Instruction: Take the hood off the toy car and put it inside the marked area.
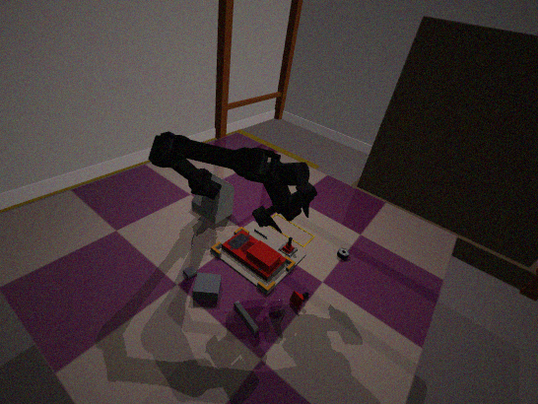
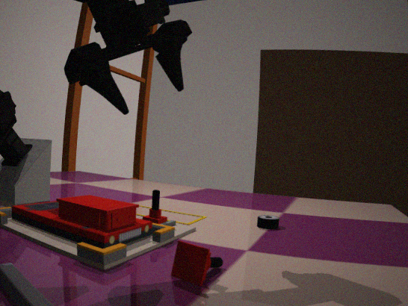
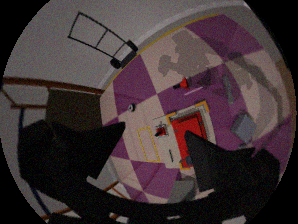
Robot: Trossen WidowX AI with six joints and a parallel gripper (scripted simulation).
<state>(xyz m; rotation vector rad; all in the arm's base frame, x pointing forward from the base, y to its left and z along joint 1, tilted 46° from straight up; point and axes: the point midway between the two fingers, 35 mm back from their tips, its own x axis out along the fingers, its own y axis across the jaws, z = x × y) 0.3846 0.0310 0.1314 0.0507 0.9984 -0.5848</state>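
The toy car [image 1: 243,249] [image 2: 37,216] is red and sits in a pale tray with grey and yellow corner blocks. Its hood, a raised red block [image 1: 266,254] [image 2: 97,210], is on the car. In the wrist view a finger partly covers the car [image 3: 181,148]. The marked area is a yellow outline [image 1: 313,237] [image 2: 205,216] [image 3: 143,145] on the table beside the tray; nothing stands in it. My gripper [image 1: 295,225] [image 2: 153,101] [image 3: 156,129] is open and empty, well above the table, with its fingers pointing down.
A red piece with a black post [image 1: 290,247] [image 2: 155,216] stands between car and marked area. A red block with a black knob [image 1: 297,299] [image 2: 190,263], a grey bar [image 1: 245,317], a grey block [image 1: 207,288] and a black wheel [image 1: 343,253] [image 2: 267,222] lie around.
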